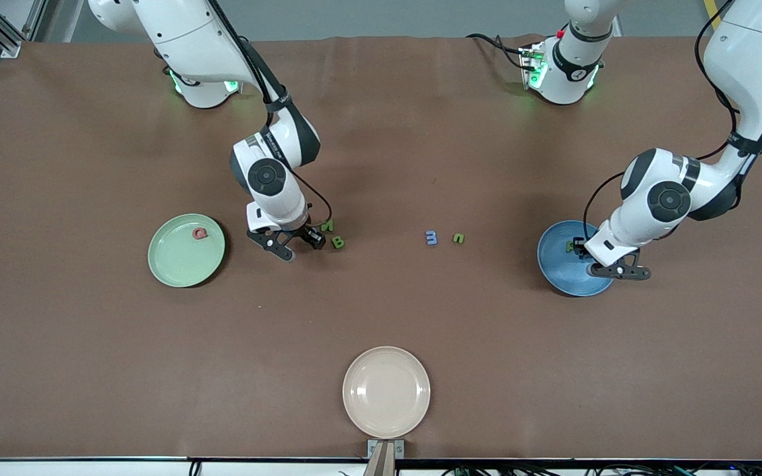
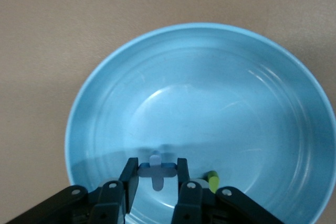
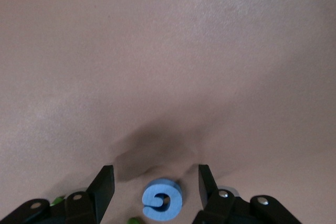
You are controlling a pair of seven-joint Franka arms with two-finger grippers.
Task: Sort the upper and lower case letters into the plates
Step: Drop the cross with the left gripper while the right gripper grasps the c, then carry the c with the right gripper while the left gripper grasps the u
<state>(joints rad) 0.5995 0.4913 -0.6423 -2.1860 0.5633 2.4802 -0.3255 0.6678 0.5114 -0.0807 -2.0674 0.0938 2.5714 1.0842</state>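
Note:
Low over the table beside the green letters A (image 1: 327, 226) and B (image 1: 338, 242), my right gripper (image 1: 306, 238) (image 3: 156, 172) is open. A round blue letter (image 3: 163, 199) lies on the table between its fingers, with a gap on each side. The pale green plate (image 1: 179, 261) holds a red letter (image 1: 200, 233). My left gripper (image 1: 581, 248) (image 2: 156, 167) hangs over the blue plate (image 1: 553, 271) (image 2: 210, 103), shut on a pale blue cross-shaped letter t (image 2: 156, 171). A green letter (image 1: 570, 246) (image 2: 212, 181) lies in that plate.
A blue m (image 1: 431, 237) and a green n (image 1: 458, 238) lie side by side mid-table between the two plates. A cream plate (image 1: 386, 391) with nothing in it sits near the table edge closest to the front camera.

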